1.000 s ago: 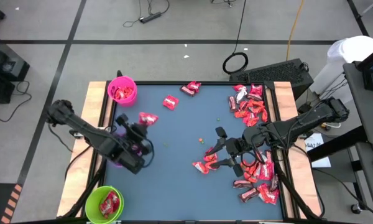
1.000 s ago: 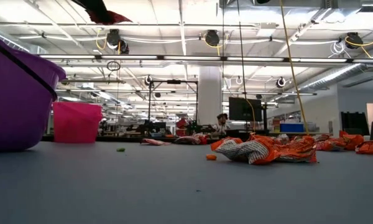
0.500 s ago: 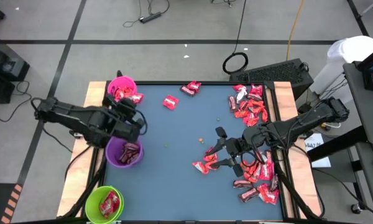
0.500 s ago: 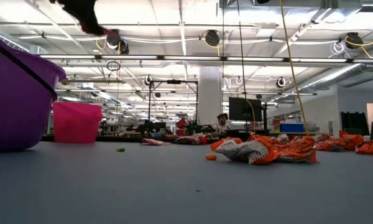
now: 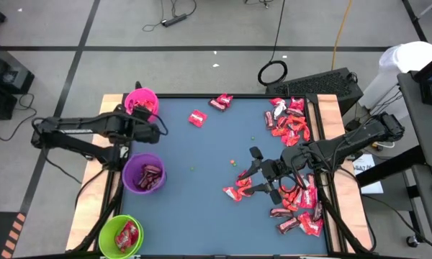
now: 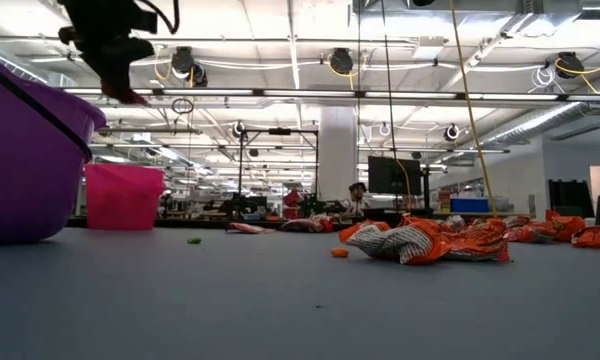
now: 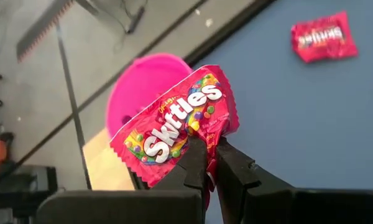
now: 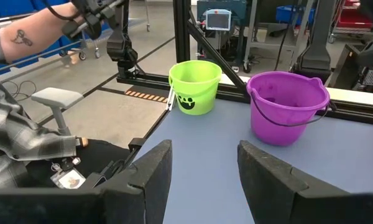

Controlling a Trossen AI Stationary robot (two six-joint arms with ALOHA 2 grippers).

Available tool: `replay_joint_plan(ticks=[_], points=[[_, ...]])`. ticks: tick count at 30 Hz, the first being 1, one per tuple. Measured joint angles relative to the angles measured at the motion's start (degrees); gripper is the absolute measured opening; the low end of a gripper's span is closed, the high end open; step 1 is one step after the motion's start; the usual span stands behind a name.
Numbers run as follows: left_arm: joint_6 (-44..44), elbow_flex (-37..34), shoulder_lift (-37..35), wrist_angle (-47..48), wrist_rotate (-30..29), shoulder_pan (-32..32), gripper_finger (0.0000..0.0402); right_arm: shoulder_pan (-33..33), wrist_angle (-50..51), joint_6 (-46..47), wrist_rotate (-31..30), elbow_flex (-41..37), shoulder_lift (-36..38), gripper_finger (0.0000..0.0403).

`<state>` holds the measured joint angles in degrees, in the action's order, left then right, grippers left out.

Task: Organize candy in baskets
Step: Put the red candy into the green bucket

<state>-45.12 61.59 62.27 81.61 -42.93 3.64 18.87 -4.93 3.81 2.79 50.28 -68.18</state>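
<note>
Three baskets line the table's left edge: pink basket (image 5: pixel 141 103) at the far corner, purple basket (image 5: pixel 144 174) midway, green basket (image 5: pixel 121 236) nearest. Two arms work here. Left gripper (image 5: pixel 157 129), beside the pink basket, has its fingers clamped on one red candy packet (image 7: pixel 177 124). Right gripper (image 5: pixel 253 171) waits with fingers apart by the candy pile (image 5: pixel 297 194) along the right edge. Three loose packets lie far, leaving the blue mat (image 5: pixel 194 208) open mid-table.

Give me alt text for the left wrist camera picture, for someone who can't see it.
The left gripper is shut on a red Skittles pack, holding it in the air in front of the pink basket, which stands at the edge of the blue table. Another red candy lies flat on the table farther off.
</note>
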Motion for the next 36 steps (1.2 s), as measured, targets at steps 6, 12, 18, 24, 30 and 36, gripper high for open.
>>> replay_joint_plan(ticks=[6,12,18,24,30,36], points=[[7.8,-1.1,-0.3,-6.1,8.2,6.7,0.0020,0.0,0.0,-0.1,0.0,0.0,0.0,0.0171],[13.0,-1.2,-0.3,-11.7,12.6,12.0,0.0020,0.0,0.0,-0.2,0.0,0.0,0.0,0.0171],[14.2,-1.2,-0.3,-12.6,12.4,15.7,0.0020,0.0,0.0,-0.4,0.0,0.0,0.0,0.0171],[14.1,-1.2,-0.3,-12.6,10.8,17.9,0.0020,0.0,0.0,-0.4,0.0,0.0,0.0,0.0171],[11.1,-2.7,-0.3,-10.9,6.9,20.3,0.0020,0.0,0.0,-0.4,0.0,0.0,0.0,0.0171],[11.2,-7.3,-0.2,-12.2,6.2,24.3,0.0020,0.0,0.0,-0.3,0.0,0.0,0.0,0.0171]])
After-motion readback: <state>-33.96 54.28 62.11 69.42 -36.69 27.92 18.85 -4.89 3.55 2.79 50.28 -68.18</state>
